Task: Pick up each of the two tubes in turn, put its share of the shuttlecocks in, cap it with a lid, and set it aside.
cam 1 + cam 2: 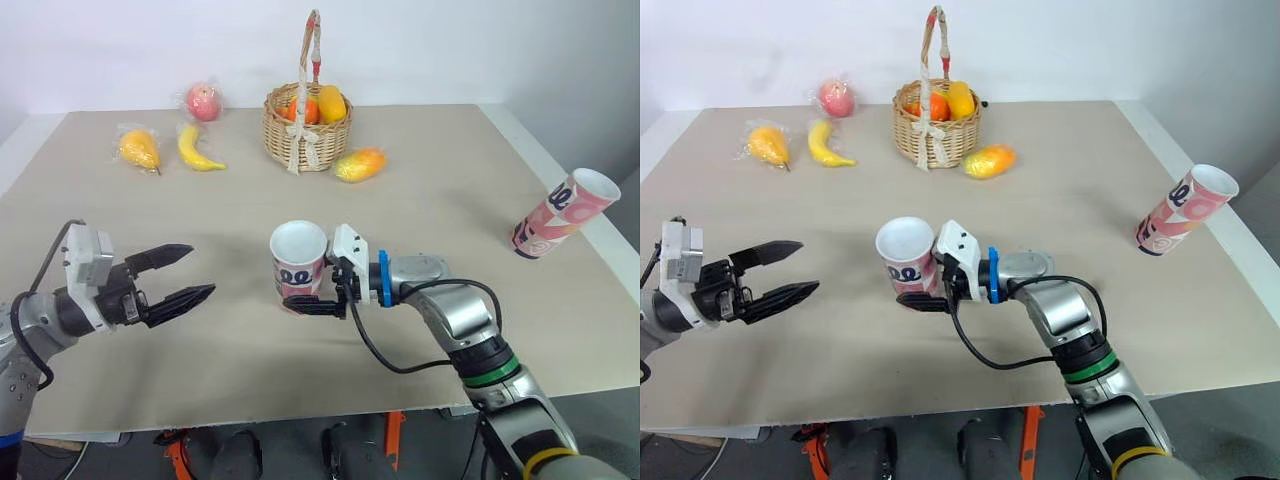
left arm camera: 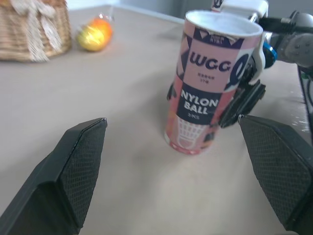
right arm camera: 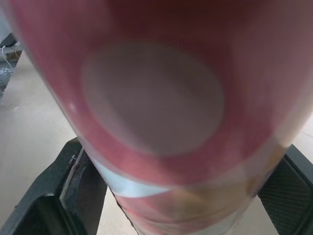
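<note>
A pink shuttlecock tube [image 1: 299,262] with an open white mouth stands upright at the middle of the table, labelled "NYLON BALL". My right gripper [image 1: 306,300] is closing on its lower part, one finger [image 3: 73,191] on each side of the tube [image 3: 161,112]. My left gripper [image 1: 200,271] hovers open to the left of the tube, fingers pointing at it, a hand's width away; the tube [image 2: 208,93] stands ahead of it in the left wrist view. A second pink tube [image 1: 562,212] stands upright, its mouth up, at the table's right edge.
A wicker basket [image 1: 307,130] holding fruit stands at the back centre, with a wrapped orange fruit [image 1: 360,164] beside it. An apple [image 1: 203,101], a banana [image 1: 197,150] and a yellow fruit [image 1: 139,149] lie at the back left. The table edge [image 1: 620,265] runs close to the second tube.
</note>
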Action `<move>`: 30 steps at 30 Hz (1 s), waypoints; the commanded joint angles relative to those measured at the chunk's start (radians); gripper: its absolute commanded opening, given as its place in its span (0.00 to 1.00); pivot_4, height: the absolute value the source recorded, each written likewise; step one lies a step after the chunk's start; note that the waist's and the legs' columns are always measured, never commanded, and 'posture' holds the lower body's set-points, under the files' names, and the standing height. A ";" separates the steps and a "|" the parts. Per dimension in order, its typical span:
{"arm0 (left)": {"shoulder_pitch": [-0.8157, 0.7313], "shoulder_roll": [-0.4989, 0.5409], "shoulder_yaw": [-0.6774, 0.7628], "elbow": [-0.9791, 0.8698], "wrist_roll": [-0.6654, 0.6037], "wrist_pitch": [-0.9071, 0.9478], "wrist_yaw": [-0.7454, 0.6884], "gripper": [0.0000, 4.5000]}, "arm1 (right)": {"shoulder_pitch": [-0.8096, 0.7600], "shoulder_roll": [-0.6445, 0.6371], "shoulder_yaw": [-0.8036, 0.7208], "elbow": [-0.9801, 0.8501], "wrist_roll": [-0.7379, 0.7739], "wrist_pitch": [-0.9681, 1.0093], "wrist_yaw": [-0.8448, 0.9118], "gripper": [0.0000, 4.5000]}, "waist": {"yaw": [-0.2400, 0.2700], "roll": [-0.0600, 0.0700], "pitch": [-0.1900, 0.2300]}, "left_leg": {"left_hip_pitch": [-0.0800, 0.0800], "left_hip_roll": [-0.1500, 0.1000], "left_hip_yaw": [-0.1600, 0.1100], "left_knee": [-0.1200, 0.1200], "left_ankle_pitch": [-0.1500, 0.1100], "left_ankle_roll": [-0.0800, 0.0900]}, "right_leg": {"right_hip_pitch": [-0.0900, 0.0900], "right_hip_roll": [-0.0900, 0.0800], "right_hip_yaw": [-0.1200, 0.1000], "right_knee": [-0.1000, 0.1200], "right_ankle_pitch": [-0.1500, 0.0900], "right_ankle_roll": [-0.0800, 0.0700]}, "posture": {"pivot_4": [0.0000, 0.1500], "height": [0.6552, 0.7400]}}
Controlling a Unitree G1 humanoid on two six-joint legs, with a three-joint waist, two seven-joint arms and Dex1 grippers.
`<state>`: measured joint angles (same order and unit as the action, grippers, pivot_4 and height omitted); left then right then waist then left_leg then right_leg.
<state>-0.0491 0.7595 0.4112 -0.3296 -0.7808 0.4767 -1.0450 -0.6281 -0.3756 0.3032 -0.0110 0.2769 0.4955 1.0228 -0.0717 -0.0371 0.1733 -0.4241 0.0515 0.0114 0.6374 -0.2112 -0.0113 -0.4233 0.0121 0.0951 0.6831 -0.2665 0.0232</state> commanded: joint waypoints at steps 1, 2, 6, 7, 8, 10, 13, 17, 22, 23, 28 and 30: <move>-0.008 0.010 0.016 -0.043 -0.003 -0.023 0.010 1.00 | -0.013 0.000 -0.017 -0.015 0.019 -0.022 0.022 0.80 | 0.000 0.000 0.000 | 0.000 0.000 0.000 0.000 0.000 0.000 | 0.000 0.000 0.000 0.000 0.000 0.000 | 1.00 1.00; -0.007 0.011 0.013 -0.045 -0.002 -0.026 0.009 1.00 | -0.010 -0.003 -0.020 -0.020 0.022 -0.022 0.025 0.76 | 0.000 0.000 0.000 | 0.000 0.000 0.000 0.000 0.000 0.000 | 0.000 0.000 0.000 0.000 0.000 0.000 | 1.00 1.00; -0.029 0.014 -0.021 -0.043 -0.007 -0.027 -0.013 1.00 | -0.011 -0.016 -0.045 -0.028 0.029 -0.011 0.020 0.62 | 0.000 0.000 0.000 | 0.000 0.000 -0.001 0.000 0.000 0.000 | 0.000 0.000 -0.001 0.000 0.000 0.000 | 1.00 1.00; -0.043 0.013 -0.040 -0.040 -0.004 -0.028 -0.019 1.00 | -0.013 -0.019 -0.056 -0.032 0.034 -0.002 0.013 0.62 | 0.000 0.000 0.000 | 0.000 0.000 -0.001 0.000 0.000 0.000 | 0.000 0.000 -0.001 0.000 0.000 0.000 | 1.00 1.00; -0.060 0.011 -0.061 -0.035 0.002 -0.029 -0.023 1.00 | -0.015 -0.026 -0.066 -0.037 0.041 0.006 0.012 0.62 | 0.000 0.000 0.000 | 0.000 0.000 -0.001 0.000 0.000 0.000 | 0.001 0.000 -0.001 0.000 0.000 0.000 | 1.00 1.00; -0.118 -0.002 -0.128 -0.015 0.025 -0.030 -0.028 1.00 | -0.013 -0.056 -0.098 -0.053 0.057 0.009 0.024 0.62 | 0.007 0.000 0.000 | 0.000 0.000 -0.002 0.001 0.000 -0.001 | 0.001 0.000 -0.002 0.000 0.000 0.000 | 1.00 1.00; -0.262 -0.058 -0.258 0.059 0.090 -0.051 -0.027 1.00 | -0.037 -0.101 -0.176 0.009 0.052 -0.011 -0.010 0.62 | 0.022 0.001 0.000 | 0.000 -0.002 -0.003 0.002 0.002 -0.004 | 0.003 0.000 -0.003 0.000 0.001 0.002 | 1.00 1.00; -0.441 -0.165 -0.365 0.131 0.113 -0.052 -0.029 1.00 | -0.087 -0.167 -0.316 0.169 0.023 -0.053 -0.121 0.62 | 0.030 0.000 0.000 | 0.000 -0.003 -0.004 0.005 0.003 -0.004 | 0.004 0.000 -0.003 0.000 0.004 0.003 | 1.00 1.00; -0.590 -0.273 -0.422 0.228 0.120 -0.048 -0.031 1.00 | -0.129 -0.259 -0.522 0.472 0.000 -0.119 -0.356 0.62 | 0.034 0.001 0.000 | -0.001 -0.004 -0.003 0.006 0.003 -0.003 | 0.005 -0.001 -0.001 -0.001 0.005 0.005 | 1.00 1.00; -0.600 -0.281 -0.424 0.240 0.125 -0.050 -0.032 1.00 | -0.134 -0.263 -0.533 0.498 -0.003 -0.132 -0.370 0.62 | 0.034 0.001 0.000 | -0.001 -0.005 -0.002 0.006 0.003 -0.003 | 0.005 -0.001 0.000 -0.001 0.005 0.005 | 1.00 1.00; -0.653 -0.338 -0.465 0.328 0.172 -0.069 -0.044 1.00 | -0.153 -0.298 -0.579 0.689 -0.042 -0.213 -0.473 0.62 | 0.017 0.002 0.000 | 0.001 -0.004 0.002 0.002 0.003 -0.003 | 0.003 0.000 0.005 -0.001 0.004 0.005 | 1.00 1.00; -0.659 -0.350 -0.480 0.345 0.186 -0.075 -0.060 1.00 | -0.165 -0.299 -0.589 0.743 -0.036 -0.226 -0.483 0.62 | 0.014 0.005 0.001 | 0.002 -0.004 0.003 0.002 0.003 -0.003 | 0.003 0.000 0.007 -0.001 0.004 0.005 | 1.00 1.00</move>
<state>-0.6899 0.4124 -0.0674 0.0181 -0.6060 0.4275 -1.0842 -0.7532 -0.6588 -0.2533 0.7049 0.2387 0.2986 0.5603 -0.0575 -0.0324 0.1739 -0.4222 0.0478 0.0152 0.6392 -0.2084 -0.0140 -0.4206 0.0121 0.1026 0.6825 -0.2620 0.0284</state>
